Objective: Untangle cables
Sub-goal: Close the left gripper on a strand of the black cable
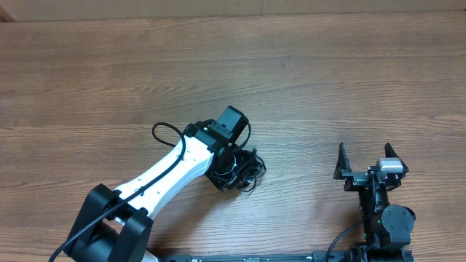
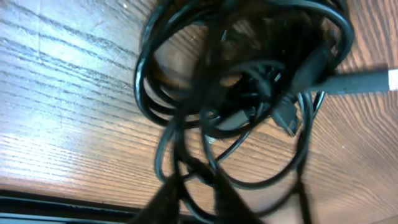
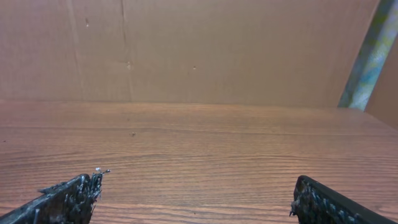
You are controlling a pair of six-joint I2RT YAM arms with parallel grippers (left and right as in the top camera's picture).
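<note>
The cables (image 1: 253,172) are a small knotted bundle of thin black cords on the wooden table (image 1: 218,65), just right of my left arm's wrist. In the left wrist view the cables (image 2: 249,93) fill the frame as overlapping loops, and one straight plug end (image 2: 364,82) points right. My left gripper (image 2: 199,190) is down in the bundle. Its blurred dark fingers (image 2: 168,198) stand close together with strands pinched between them. My right gripper (image 1: 366,161) rests apart near the front right. It is open (image 3: 196,196), with only bare wood between its fingers (image 3: 68,199).
The left arm's white link (image 1: 160,178) slants from the front left toward the bundle. A black rail (image 1: 255,257) runs along the table's front edge. A brown cardboard wall (image 3: 186,50) stands behind the table's far edge.
</note>
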